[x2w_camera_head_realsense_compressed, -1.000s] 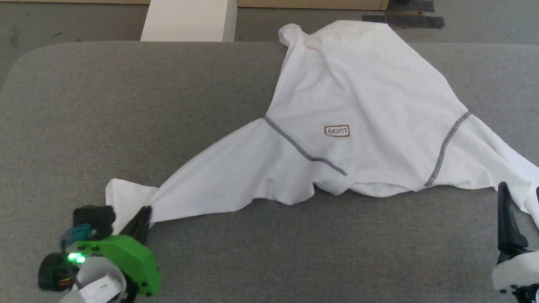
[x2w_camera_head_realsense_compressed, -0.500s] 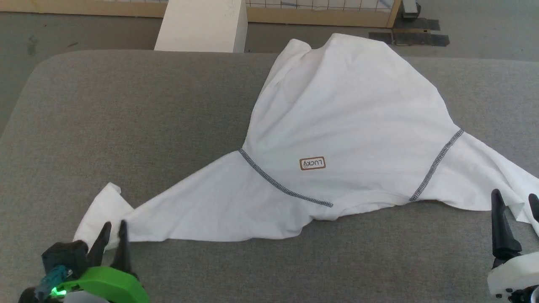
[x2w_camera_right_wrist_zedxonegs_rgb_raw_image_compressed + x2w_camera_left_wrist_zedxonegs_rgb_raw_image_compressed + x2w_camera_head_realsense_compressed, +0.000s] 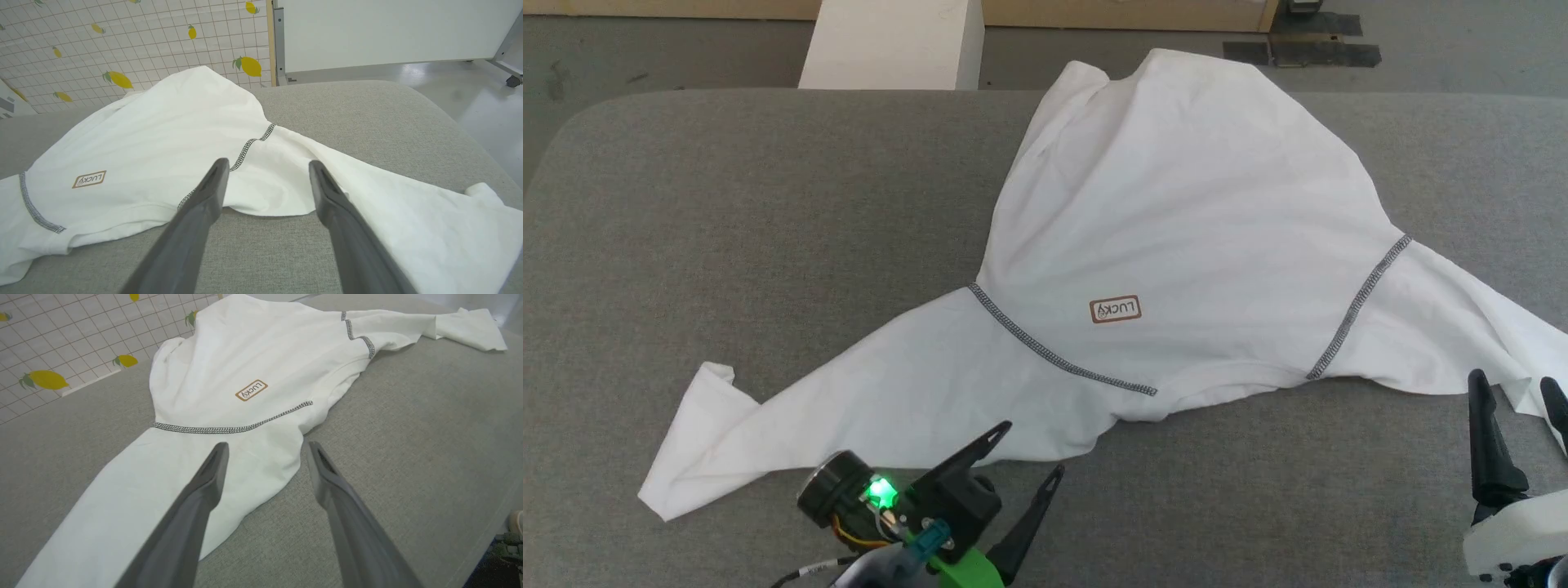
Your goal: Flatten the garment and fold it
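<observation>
The left pincer [image 3: 1034, 447] has let go of the sleeve [image 3: 768, 416] end it pinched a second ago. Its fingers now stand wide apart and empty, and it has swung inward so the sleeve's near edge lies just ahead of its tips. That sleeve looks drawn out, I judge. The right pincer [image 3: 1511, 380] is likewise spread and empty. The garment [image 3: 1192, 220] lies beyond and between both pincers on the grey woven-cloth table [image 3: 727, 204] — thin, white, softly rumpled, with grey zigzag seams [image 3: 1058, 359] and a brown-edged "LUCKY" patch [image 3: 1115, 309]. Its body is still bunched, so flattening seems unfinished.
</observation>
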